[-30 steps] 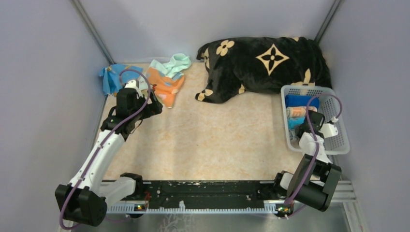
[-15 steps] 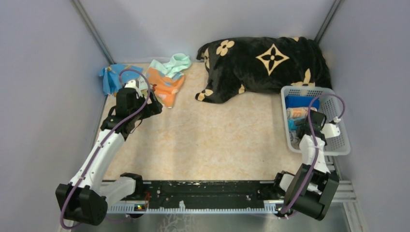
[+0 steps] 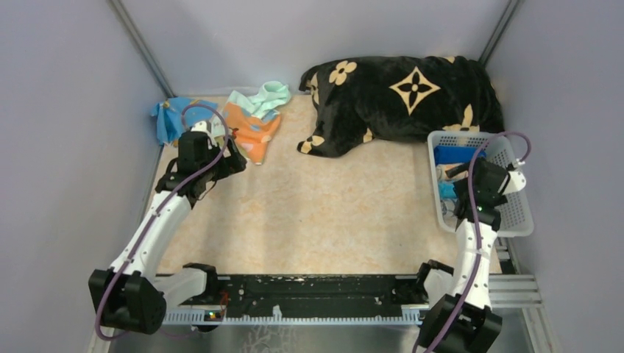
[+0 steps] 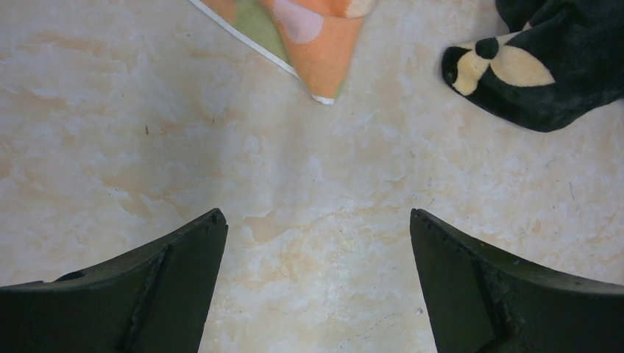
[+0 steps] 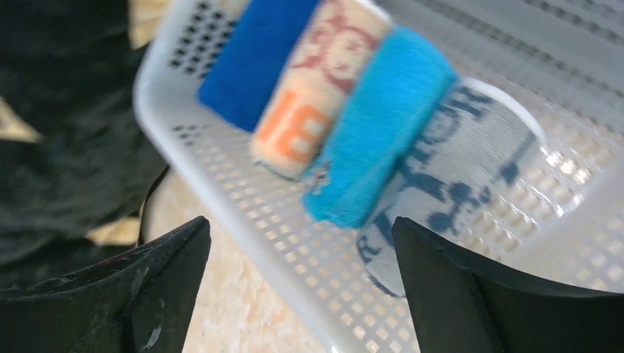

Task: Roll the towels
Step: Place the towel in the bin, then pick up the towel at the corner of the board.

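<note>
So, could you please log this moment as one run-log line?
left gripper: open, above table | right gripper: open, over basket | rolled towels: four in basket | loose towels: far left corner

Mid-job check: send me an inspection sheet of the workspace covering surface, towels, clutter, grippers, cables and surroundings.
Surface: beige marbled tabletop, no spills seen.
Job's things: blue towel, orange towel and mint towel lie loose and unrolled at the far left; four rolled towels lie side by side in the white basket.
Clutter: black flowered blanket, bunched at the far edge.
Grippers: left gripper open, empty, over bare tabletop near the orange towel's corner; right gripper open, empty, above the basket.
Cables: purple cables looped along both arms, no snag seen.
Surroundings: plain grey walls; otherwise nothing seen.
</note>
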`<action>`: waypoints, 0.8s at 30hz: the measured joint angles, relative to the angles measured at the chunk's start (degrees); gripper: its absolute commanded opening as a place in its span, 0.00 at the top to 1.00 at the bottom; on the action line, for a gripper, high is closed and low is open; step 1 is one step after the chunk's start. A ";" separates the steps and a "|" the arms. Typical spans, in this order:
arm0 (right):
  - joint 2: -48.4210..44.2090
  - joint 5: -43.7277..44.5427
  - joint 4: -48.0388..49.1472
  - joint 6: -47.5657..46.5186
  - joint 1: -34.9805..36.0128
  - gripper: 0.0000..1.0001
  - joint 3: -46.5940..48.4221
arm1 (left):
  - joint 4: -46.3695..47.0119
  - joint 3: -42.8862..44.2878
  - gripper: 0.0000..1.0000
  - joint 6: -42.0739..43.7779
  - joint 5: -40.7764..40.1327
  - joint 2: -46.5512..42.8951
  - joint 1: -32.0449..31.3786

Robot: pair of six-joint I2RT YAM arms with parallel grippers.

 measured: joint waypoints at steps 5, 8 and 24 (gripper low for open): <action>-1.49 -7.78 2.56 -7.56 3.45 0.05 0.98 | 0.22 2.08 0.01 -2.69 0.17 5.68 2.08; -1.57 -12.87 3.72 -11.10 7.21 0.05 0.98 | 0.92 4.74 0.03 -5.11 0.42 11.10 2.82; -1.64 -25.20 4.28 -19.56 15.82 0.05 1.01 | 2.80 32.74 0.35 -13.18 1.33 53.57 4.79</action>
